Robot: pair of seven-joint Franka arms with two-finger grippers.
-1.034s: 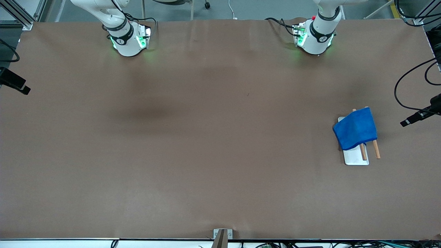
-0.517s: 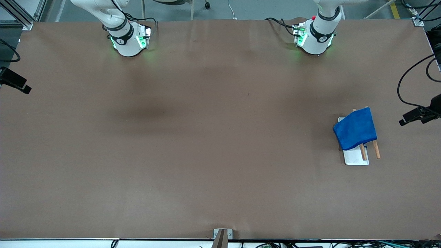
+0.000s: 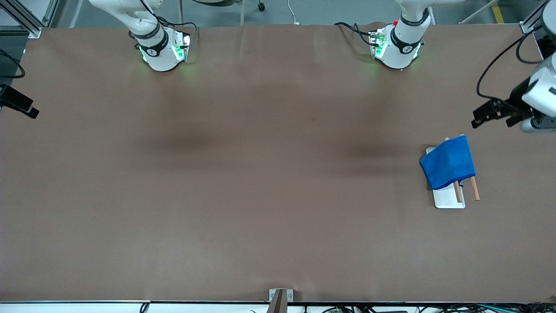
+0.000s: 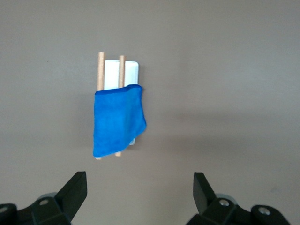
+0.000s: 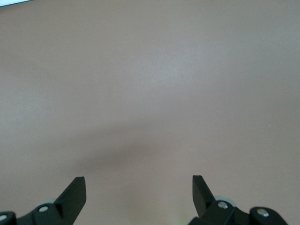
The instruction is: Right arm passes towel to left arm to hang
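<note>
1. Blue microfibre towel (image 3: 448, 163) is draped over a small rack: two wooden dowels (image 3: 474, 188) above a white base plate (image 3: 449, 199). The rack sits on the brown worktop (image 3: 260, 174) toward the left arm's end, nearer to the front camera than the left arm's base (image 3: 397, 48).
2. In the left wrist view the towel (image 4: 117, 119) covers most of both dowels (image 4: 101, 70). Bare dowel ends and a strip of the white plate (image 4: 129, 72) show past its edge. It hangs a little skewed, one side lower than the other.
3. Left claw (image 3: 488, 114) is in the air near the towel rack, toward the worktop's edge at the left arm's end. Its fingers (image 4: 75, 187) stand wide apart with nothing between them; the rack is well apart from them.
4. Right claw: its fingers (image 5: 75, 190) show in the right wrist view and at the left edge of the front view. They are apart, empty, and over bare worktop. Its position is far from the rack. The right arm's base (image 3: 160, 52) is well apart from the rack, at the other end of the worktop.
5. Judgement on step: the hanging looks done, with the towel on the rack and both claws free.
6. Judgement on next move: nothing left to grasp. The left arm need only move clear without brushing the towel or dowels. The skewed drape could slip if bumped.
</note>
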